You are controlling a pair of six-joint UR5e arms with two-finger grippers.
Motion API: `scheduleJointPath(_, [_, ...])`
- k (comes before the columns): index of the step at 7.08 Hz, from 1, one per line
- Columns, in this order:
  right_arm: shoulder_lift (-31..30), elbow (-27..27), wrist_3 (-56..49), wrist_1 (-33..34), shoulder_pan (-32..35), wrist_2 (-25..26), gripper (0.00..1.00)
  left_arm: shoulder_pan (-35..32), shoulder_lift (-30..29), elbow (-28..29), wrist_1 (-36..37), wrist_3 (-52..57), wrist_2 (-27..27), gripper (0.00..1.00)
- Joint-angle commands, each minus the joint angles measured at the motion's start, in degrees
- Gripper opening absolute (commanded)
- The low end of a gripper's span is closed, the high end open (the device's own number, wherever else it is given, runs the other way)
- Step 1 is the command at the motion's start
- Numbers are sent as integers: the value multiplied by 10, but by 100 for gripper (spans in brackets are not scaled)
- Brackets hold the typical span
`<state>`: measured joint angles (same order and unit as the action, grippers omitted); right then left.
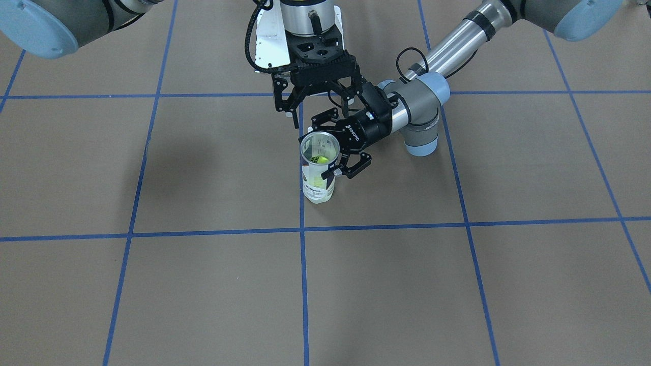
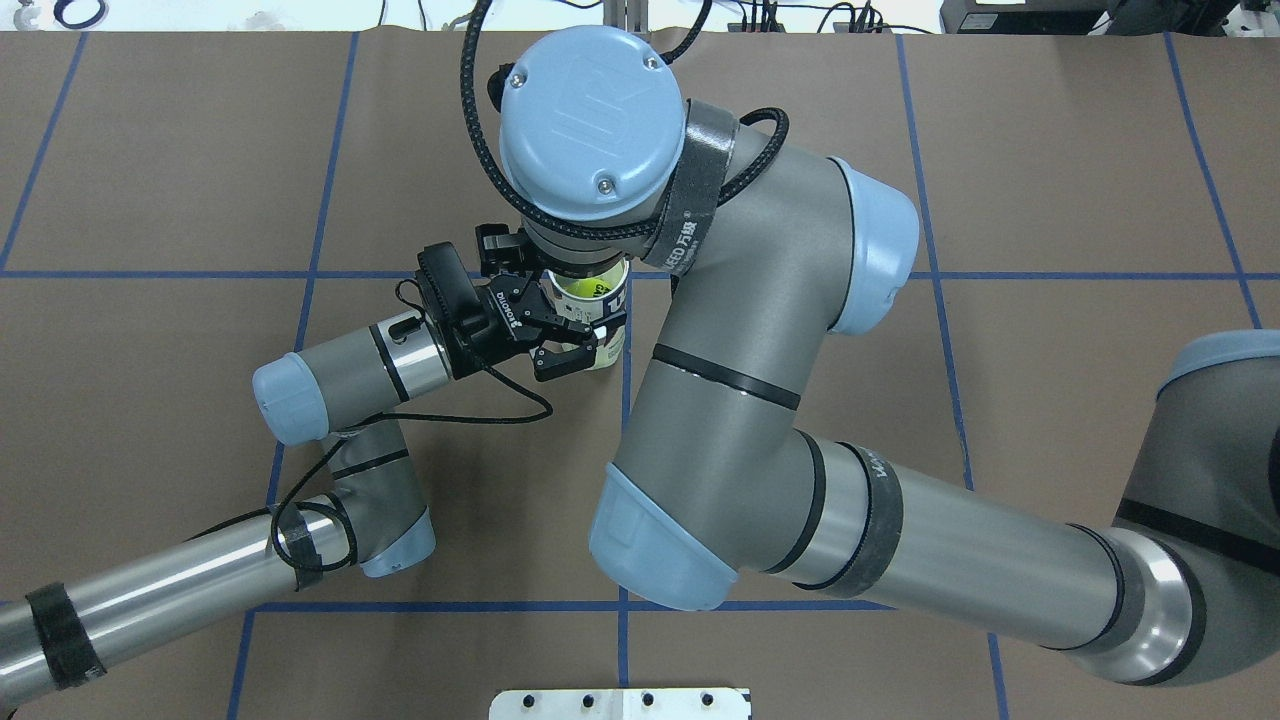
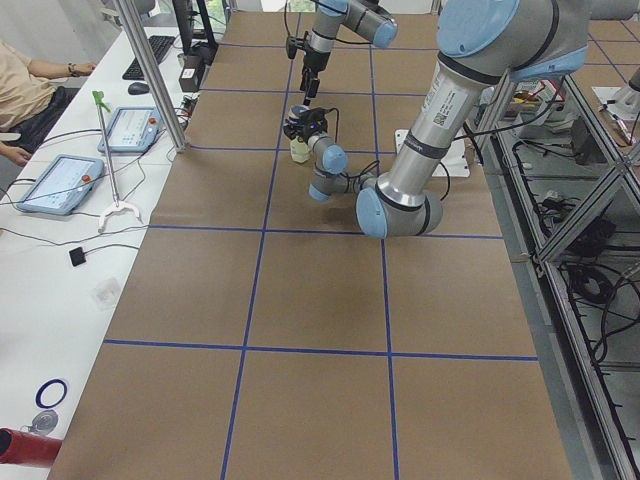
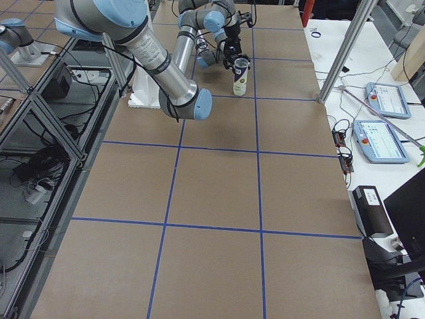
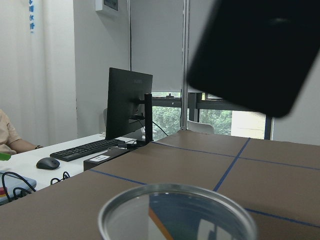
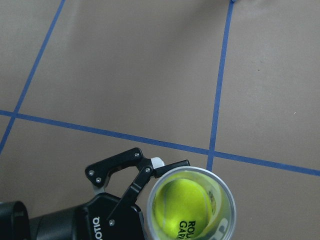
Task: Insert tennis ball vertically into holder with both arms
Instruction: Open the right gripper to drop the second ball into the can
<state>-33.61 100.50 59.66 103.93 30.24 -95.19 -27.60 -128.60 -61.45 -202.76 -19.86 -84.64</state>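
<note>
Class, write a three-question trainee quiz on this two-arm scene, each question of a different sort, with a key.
1. True or false: the clear plastic tube with a metal rim lies on its side.
2. Where is the yellow-green tennis ball? A on the brown table; B inside the tube; C in the right gripper.
3. Fill in: the left gripper holds the tube from the ____.

Key: 1 false; 2 B; 3 side.

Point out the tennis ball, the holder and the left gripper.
tennis ball (image 6: 186, 210): right wrist view, its top, inside the tube.
holder (image 1: 318, 189): front-facing view, labelled lower wall.
left gripper (image 1: 339, 150): front-facing view, midway between fingertips.
</note>
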Motion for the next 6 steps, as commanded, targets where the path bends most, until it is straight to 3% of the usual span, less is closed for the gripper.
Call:
scheduleJointPath(1, [-1,2,-2,0,1,-1,98,0,-1,-2,0,-1,0,99])
scheduleJointPath(3, [-5,7,-9,0,41,-17,98,-1,-1,-5,-1,-1,-1,99])
scheduleJointPath(5, [-45,23,-58,-3,151,-154,98,-7,0,-24,-1,-3,-1,99])
scheduleJointPath(6, [-78,27,-131,-6,202,-189,98,-10,0,-29,-1,-3,-1,99])
